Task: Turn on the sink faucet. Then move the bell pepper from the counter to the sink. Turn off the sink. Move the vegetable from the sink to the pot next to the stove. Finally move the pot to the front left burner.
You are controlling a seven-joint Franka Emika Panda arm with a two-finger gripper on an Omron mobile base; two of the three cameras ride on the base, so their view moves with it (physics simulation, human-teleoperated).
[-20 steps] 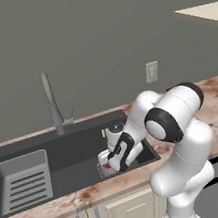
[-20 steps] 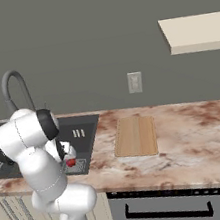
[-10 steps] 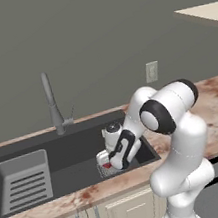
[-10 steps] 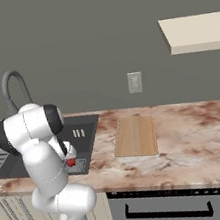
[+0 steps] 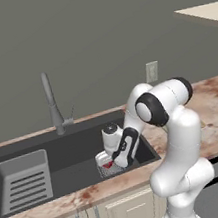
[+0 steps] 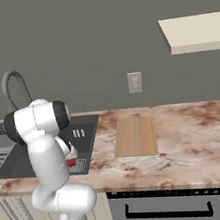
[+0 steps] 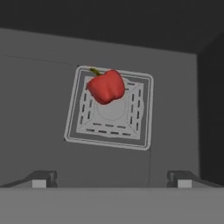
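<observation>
The hand (image 7: 112,179) hangs inside the sink (image 5: 79,159) with its fingers spread fully apart and nothing between them. From left to right along the basin: the slotted tray insert (image 5: 23,181) sits at the left end, the sink faucet (image 5: 53,104) stands on the back rim, and the bell pepper (image 7: 106,86) lies on the square drain grate (image 7: 109,109) near the sink's front right corner, just under the hand. The pepper looks placed, so the likely step is moving it to the pot. The hand should line up over the pepper, go down and grip it.
</observation>
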